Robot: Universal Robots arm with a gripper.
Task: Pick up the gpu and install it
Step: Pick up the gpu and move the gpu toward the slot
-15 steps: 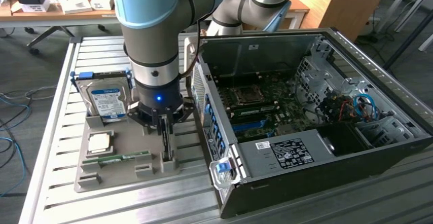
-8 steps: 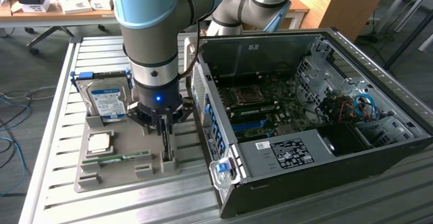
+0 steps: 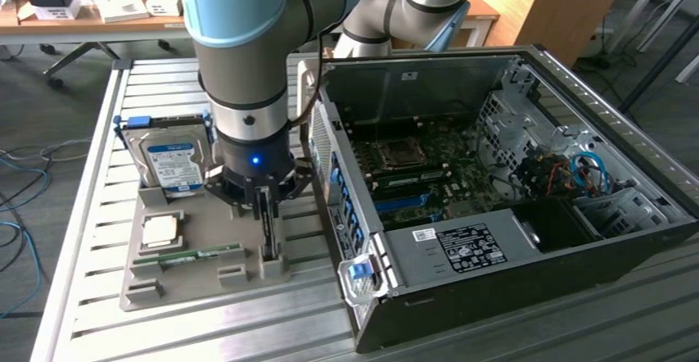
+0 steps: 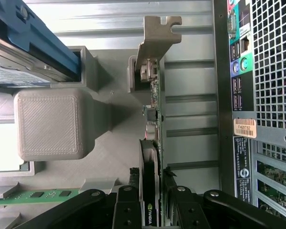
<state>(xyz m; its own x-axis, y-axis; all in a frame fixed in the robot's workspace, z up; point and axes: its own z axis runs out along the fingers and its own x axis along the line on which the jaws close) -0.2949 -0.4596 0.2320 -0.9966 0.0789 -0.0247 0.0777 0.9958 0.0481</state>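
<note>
Gripper (image 4: pixel 151 200) fingers (image 4: pixel 126 210) are seen pressed against both faces of the gpu (image 4: pixel 155 102), which is pinched on edge and is seated upright in its slot of the grey holder tray (image 4: pixel 114 148). Silver bracket (image 4: pixel 157 36) is noted at the card's far end. Beyond, the open computer case (image 3: pixel 513 214) is seen to the exterior view's right of the tray.
</note>
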